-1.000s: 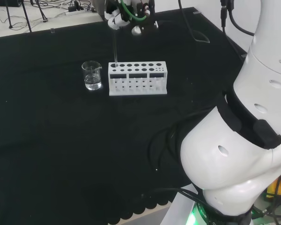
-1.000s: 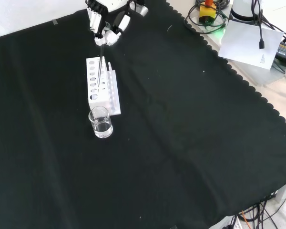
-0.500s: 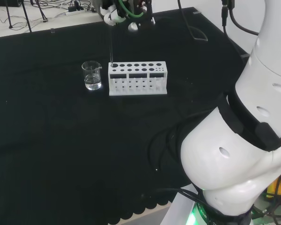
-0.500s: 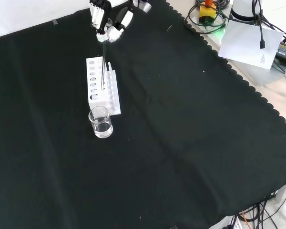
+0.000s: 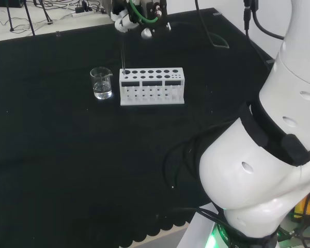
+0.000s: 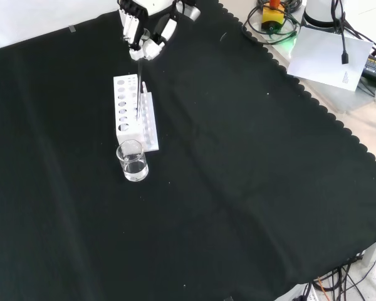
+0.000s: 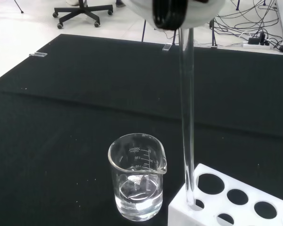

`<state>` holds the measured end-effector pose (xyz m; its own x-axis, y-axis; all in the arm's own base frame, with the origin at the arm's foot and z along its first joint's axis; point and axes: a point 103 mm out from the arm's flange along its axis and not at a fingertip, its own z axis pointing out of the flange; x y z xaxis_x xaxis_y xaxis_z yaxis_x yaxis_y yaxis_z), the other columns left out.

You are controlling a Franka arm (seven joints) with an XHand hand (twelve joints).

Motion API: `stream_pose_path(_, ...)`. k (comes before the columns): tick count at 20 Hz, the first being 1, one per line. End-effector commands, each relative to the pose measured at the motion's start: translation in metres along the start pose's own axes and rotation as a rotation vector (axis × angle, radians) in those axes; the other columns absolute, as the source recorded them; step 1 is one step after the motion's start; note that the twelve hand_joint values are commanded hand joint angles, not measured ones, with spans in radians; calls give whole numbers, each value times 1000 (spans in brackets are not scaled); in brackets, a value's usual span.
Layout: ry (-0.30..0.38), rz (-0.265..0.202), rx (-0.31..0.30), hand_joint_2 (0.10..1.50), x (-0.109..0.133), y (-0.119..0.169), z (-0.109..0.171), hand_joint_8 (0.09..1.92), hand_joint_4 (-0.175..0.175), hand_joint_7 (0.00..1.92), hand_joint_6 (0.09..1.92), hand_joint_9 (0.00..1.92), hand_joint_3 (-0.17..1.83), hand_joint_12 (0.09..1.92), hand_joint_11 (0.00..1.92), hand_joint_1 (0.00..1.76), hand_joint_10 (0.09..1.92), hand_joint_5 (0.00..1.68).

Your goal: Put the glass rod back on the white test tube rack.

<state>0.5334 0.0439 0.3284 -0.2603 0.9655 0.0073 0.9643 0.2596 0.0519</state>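
Observation:
The hand [image 5: 135,11] hangs over the far end of the bench, its fingers pinched on the top of a clear glass rod [image 5: 123,54]. The rod [image 6: 138,88] hangs nearly upright. Its lower end is just beside the end hole of the white test tube rack [image 5: 152,86], on the side nearest the beaker. In the wrist view the rod [image 7: 187,117] runs from the hand [image 7: 179,10] down to just over the rack's corner, beside that hole. In the front view the hand [image 6: 148,25] is above the rack [image 6: 133,114].
A small glass beaker [image 5: 102,83] with some clear liquid stands close beside the rack's end, also seen as the beaker [image 6: 132,161] and the beaker [image 7: 137,176]. The arm's white links [image 5: 268,155] fill the right of the head view. Black cloth [image 6: 250,188] covers the bench.
The hand has shifted a little left in the head view with the rod, bringing the rod's lower end beside the rack's end hole. Rack and beaker have not moved.

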Motion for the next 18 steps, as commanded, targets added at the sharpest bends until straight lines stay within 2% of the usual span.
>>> stream_pose_path(1,4,8,3,908,-5,2,3,1085,-175,1146,523,1671,302,753,1677,1302,853,1120)
stream_pose_path(10,9,21,8,907,-14,0,8,1084,-175,1147,523,1672,304,754,1678,1302,852,1121)
stream_pose_path(18,37,14,38,905,-7,4,33,1084,-175,1147,522,1672,307,756,1678,1302,852,1122)
